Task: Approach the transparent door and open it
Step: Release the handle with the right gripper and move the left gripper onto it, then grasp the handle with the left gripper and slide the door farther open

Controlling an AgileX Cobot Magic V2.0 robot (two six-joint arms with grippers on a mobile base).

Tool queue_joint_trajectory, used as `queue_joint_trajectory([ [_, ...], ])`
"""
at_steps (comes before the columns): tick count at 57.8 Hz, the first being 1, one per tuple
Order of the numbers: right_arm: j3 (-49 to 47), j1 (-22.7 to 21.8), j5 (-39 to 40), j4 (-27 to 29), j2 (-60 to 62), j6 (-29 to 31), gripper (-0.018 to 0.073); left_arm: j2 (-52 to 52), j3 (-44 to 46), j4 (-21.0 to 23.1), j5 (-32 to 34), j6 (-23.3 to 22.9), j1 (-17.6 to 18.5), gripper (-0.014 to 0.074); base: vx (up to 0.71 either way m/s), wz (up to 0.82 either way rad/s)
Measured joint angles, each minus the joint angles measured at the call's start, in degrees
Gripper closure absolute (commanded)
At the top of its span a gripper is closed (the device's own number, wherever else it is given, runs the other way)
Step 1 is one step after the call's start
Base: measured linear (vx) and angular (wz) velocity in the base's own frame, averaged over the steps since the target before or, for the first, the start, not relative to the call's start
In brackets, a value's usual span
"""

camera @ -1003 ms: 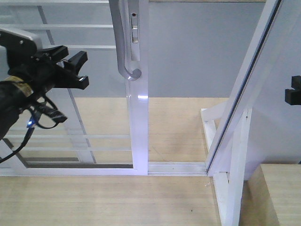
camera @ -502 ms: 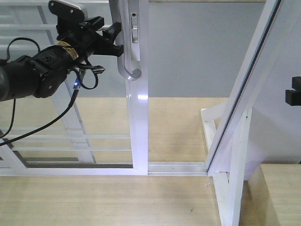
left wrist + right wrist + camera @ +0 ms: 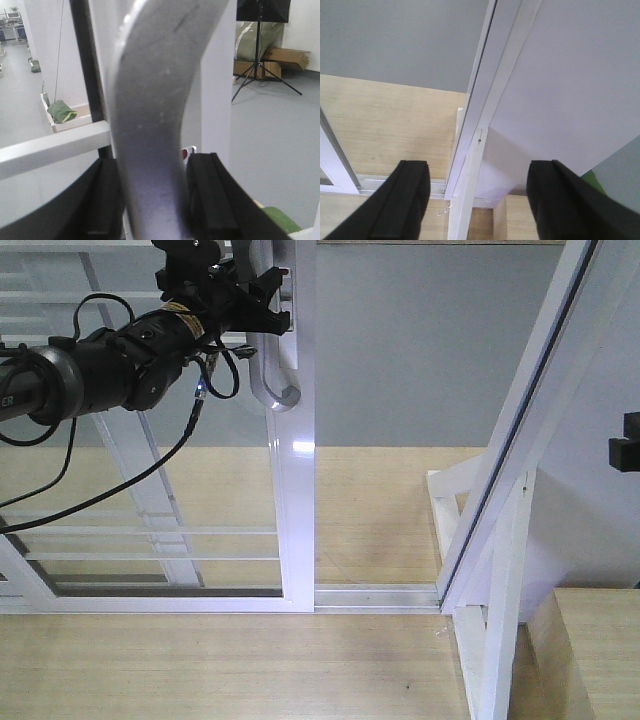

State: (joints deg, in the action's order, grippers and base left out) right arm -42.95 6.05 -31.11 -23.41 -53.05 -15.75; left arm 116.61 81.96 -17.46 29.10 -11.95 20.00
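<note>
Door (image 3: 295,490) handle (image 3: 150,125): your left fingers (image 3: 205,195) clamp it; your right fingers (image 3: 410,200) gape apart, well right of it.

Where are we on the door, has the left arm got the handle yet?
Done: robot at the transparent door, left gripper on its curved handle. In hand: the pads flank the handle closely, though a firm clamp isn't clear. Left: sliding the door along its track. The right gripper hangs open, unused.

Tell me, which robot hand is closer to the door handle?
Left. The left gripper grips the handle; the right gripper hangs open far off, beside the other frame.
</note>
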Motion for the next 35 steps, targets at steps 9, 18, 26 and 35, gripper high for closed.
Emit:
queue_joint_trajectory([
  [9, 0.0, 0.0, 0.0, 0.0, 0.0, 0.0, 0.0062, 0.0, 0.17, 1.49, -1.38, -0.55, 0.32, 0.0326, 0.0, 0.0],
  [18, 0.0, 0.0, -0.12, 0.0, 0.0, 0.0, 0.0062, -0.05, 0.17, 5.11, -1.98, -0.6, 0.73, 0.0381, 0.0, 0.0],
  [26, 0.0, 0.0, -0.24, -0.17, 0.0, 0.0, 0.0062, -0.17, 0.17, 5.85, -2.59, -0.43, 0.79, 0.0379, 0.0, 0.0],
  [35, 0.0, 0.0, -0.29, -0.19, 0.0, 0.0, 0.0062, -0.87, 0.32, 5.97, -5.1, 0.0, 0.49, 0.0377, 0.0, 0.0],
])
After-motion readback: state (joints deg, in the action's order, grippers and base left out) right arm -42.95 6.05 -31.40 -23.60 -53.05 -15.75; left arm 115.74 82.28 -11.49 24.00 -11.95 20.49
